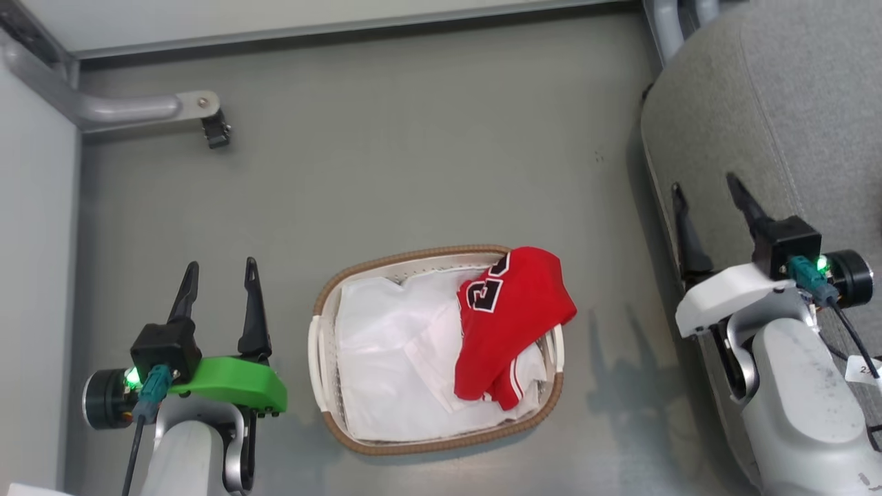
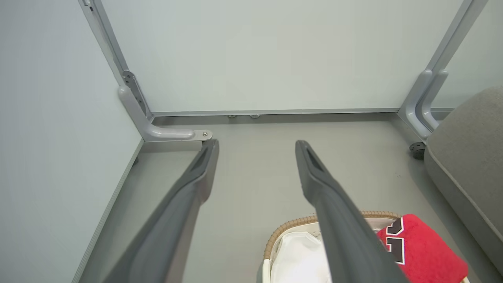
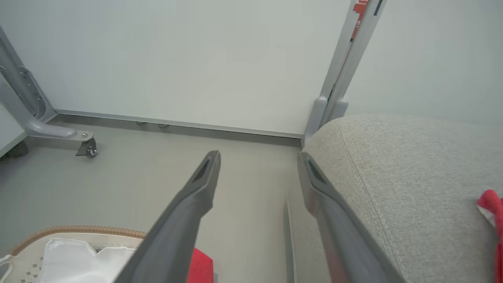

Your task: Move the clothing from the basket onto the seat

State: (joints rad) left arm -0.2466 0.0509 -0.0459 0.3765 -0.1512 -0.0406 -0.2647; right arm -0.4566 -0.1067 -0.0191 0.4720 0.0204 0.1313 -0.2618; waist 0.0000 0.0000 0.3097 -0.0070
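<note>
A red jersey [image 1: 508, 324] with black, white-outlined numbers drapes over the right rim of the oval white basket [image 1: 324, 341], which stands on the floor between my arms. The basket's white liner [image 1: 386, 358] lies bare on the left. My left gripper [image 1: 220, 275] hangs open to the basket's left, holding nothing. My right gripper [image 1: 710, 196] is open over the left edge of the grey seat [image 1: 778, 103]. In the right wrist view a bit of red garment [image 3: 491, 208] lies on the seat [image 3: 412, 177] at the far right. The left wrist view catches the jersey [image 2: 420, 251] and basket rim [image 2: 290, 226].
Pale wall panels close off the back and the left. A grey metal frame foot with a caster [image 1: 215, 129] juts over the floor at the back left. Another frame post [image 1: 665, 27] stands by the seat's far corner. Grey floor [image 1: 413, 158] stretches behind the basket.
</note>
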